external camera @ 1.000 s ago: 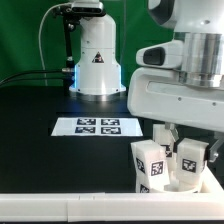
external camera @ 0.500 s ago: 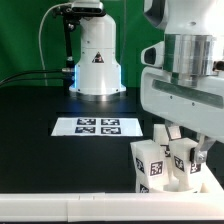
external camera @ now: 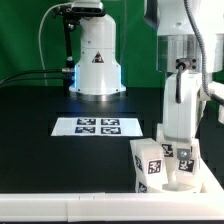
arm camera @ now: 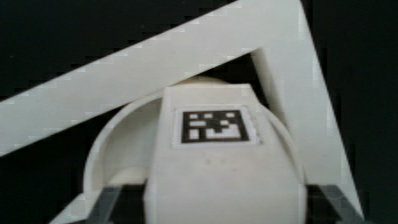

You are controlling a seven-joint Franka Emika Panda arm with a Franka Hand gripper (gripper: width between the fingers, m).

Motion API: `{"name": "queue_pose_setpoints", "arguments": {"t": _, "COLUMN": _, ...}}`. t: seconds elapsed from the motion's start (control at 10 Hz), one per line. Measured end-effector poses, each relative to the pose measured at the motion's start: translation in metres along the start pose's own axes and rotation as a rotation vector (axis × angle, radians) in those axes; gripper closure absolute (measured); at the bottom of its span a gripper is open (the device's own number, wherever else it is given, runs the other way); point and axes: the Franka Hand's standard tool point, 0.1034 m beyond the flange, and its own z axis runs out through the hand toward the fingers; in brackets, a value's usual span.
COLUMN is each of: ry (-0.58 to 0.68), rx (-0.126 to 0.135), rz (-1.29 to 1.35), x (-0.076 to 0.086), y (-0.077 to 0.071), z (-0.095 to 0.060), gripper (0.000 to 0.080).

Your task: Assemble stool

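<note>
Black table [external camera: 40,110], stool leg [arm camera: 205,150] between claw [arm camera: 214,205] fingers

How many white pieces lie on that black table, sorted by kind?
stool legs: 3 in plain sight
marker board: 1
long white rail: 1
round stool seat: 1
Total: 6

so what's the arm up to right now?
The gripper is down over the stool parts at the front of the table, on the exterior view's right. In the wrist view its fingers flank a white tagged leg and look closed on it. The marker board lies flat mid-table. The arm has rotated at the wrist over the last second.
</note>
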Motion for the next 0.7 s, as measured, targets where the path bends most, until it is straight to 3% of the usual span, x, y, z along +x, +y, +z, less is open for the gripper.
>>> {"name": "queue_pose_setpoints", "arguments": {"t": 0.4, "ry": -0.021, "rx": -0.001, "rz": 0.086, "x": 0.0006, "y": 0.0005, "z": 0.0008, "gripper": 0.0466}}
{"name": "queue_pose_setpoints", "arguments": {"t": 0.6, "ry": -0.048, "rx": 0.055, "rz": 0.159, "x": 0.0012, "y": 0.0037, "z": 0.0007, "gripper": 0.0466}}
{"name": "queue_pose_setpoints", "arguments": {"t": 0.7, "ry": -0.042, "rx": 0.055, "rz": 0.106, "x": 0.0011, "y": 0.0041, "z": 0.0006, "gripper": 0.0466}}
